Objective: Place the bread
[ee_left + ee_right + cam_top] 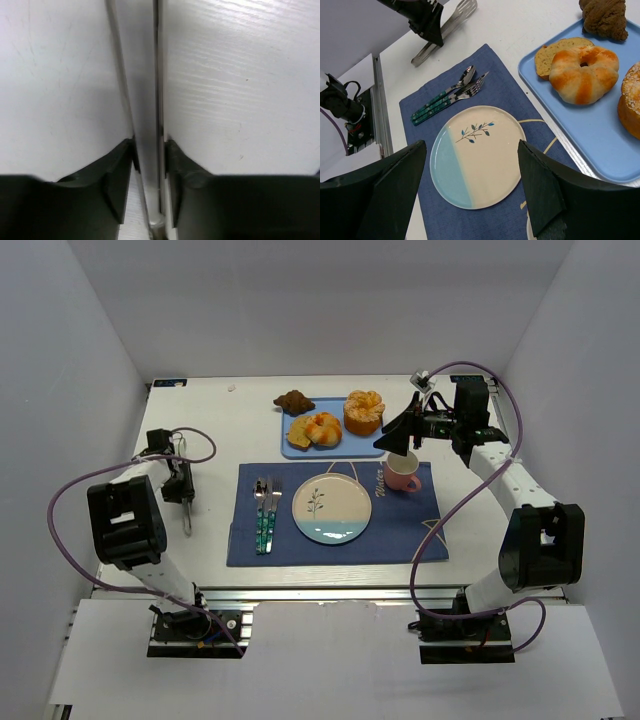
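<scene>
The left wrist view alone gives a close look at the left gripper (149, 155). Its black fingers press on both sides of the thin, shiny metal tongs (142, 100), clenched on them above the white worktop (240, 90). The right wrist view shows the right gripper (471, 150) spread wide with nothing between its fingers, up by the pink mug on the dark blue placemat (495, 72). The tall, round orange-golden bread (363, 412) with a swirled top sits at the right end of the light blue tray (300, 451). It is just left of the right gripper and apart from it.
</scene>
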